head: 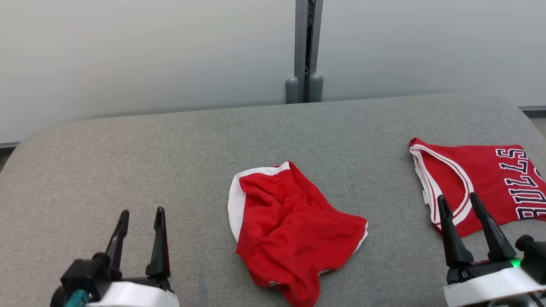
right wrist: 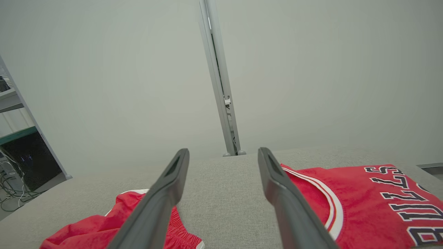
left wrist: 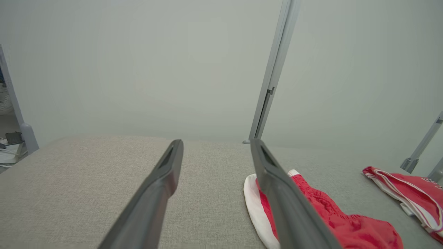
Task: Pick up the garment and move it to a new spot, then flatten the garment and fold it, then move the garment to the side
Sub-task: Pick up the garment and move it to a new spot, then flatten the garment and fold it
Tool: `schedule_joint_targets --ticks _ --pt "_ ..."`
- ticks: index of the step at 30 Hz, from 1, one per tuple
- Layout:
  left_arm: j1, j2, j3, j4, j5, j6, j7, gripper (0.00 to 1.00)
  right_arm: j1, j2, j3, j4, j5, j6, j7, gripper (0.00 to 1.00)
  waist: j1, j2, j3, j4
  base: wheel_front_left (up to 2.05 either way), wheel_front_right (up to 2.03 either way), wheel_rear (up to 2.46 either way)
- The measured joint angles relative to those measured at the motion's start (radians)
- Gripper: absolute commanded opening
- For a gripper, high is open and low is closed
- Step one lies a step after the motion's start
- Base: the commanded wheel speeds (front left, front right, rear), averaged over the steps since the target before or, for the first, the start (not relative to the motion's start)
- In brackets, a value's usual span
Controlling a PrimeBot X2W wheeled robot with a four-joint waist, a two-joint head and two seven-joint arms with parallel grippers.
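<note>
Garment [head: 294, 226] crumpled, likely soft, light and prone to sag. Best pinched at elastic waistband [head: 300, 189]. Left gripper [head: 142, 210] and right gripper [head: 457, 196] spread wide — both empty.

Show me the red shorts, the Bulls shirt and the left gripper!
red shorts [head: 294, 226]: head view, middle of the crumpled cloth.
Bulls shirt [head: 486, 170]: head view, red cloth beside the letters.
left gripper [head: 143, 210]: head view, gap between its open fingertips.

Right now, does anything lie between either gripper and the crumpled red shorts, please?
Nothing visible does: only bare grey fabric surface lies between the left gripper, the right gripper and the red shorts; the Bulls jersey sits farther right.
</note>
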Motion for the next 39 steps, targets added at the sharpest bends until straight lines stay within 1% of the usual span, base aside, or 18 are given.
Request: schedule_joint_targets --ticks 3,9,20,26,39 --pt "0.032 -0.022 0.005 0.004 0.015 0.004 -0.013 1.0 0.02 0.005 -0.013 -0.005 -0.005 0.0 0.001 1.0 -0.0001 0.0 -0.005 0.007 0.0 0.0 0.0" --pt "0.05 -0.043 0.016 0.015 0.035 -0.002 -0.021 1.0 0.035 0.011 -0.014 -0.024 -0.016 0.0 0.014 1.0 0.0 0.0 -0.01 0.013 0.0 0.0 0.0" --pt "0.048 -0.049 0.017 0.026 0.049 -0.013 -0.021 1.0 0.036 0.011 -0.014 -0.036 -0.022 0.0 0.027 1.0 0.0 0.0 -0.018 0.009 0.0 0.0 0.0" --pt "0.041 -0.044 0.004 0.026 0.042 -0.026 0.011 1.0 0.036 0.011 -0.006 -0.035 -0.021 0.0 0.029 1.0 0.0 0.0 -0.015 0.005 0.0 0.0 0.0" --pt "0.034 -0.039 -0.002 0.025 0.039 -0.026 0.022 1.0 0.034 0.003 -0.002 -0.033 -0.02 0.0 0.036 1.0 0.0 0.0 -0.008 -0.005 0.0 0.0 0.0"
